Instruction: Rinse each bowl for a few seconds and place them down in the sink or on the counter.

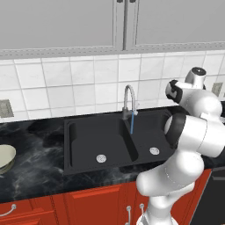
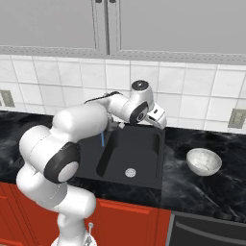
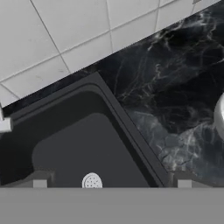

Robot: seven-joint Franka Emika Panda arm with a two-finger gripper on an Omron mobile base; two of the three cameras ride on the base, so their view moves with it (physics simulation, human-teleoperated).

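Note:
The black sink point(image 1: 83, 136) lies in the black marble counter point(image 1: 35, 171), and a thin blue stream runs from its steel faucet point(image 1: 128, 100). A greenish-cream bowl point(image 1: 5, 158) sits on the counter at the far left. On the counter right of the sink rests a white-grey bowl point(image 2: 204, 161), whose edge point(image 3: 220, 116) shows at the right of the hand view. My gripper point(image 2: 162, 122) hovers above the back right corner of the sink point(image 2: 144, 144). In the hand view my gripper point(image 3: 111, 181) is open and holds nothing, over the basin point(image 3: 74, 148) near its drain point(image 3: 92, 180).
A white tiled wall point(image 2: 192, 91) rises behind the counter, with grey upper cabinets point(image 1: 61, 22) above it. Wall outlets point(image 2: 237, 117) sit at both ends. Red cabinet fronts point(image 1: 88, 204) run below. A dark appliance front point(image 2: 206, 230) is at lower right.

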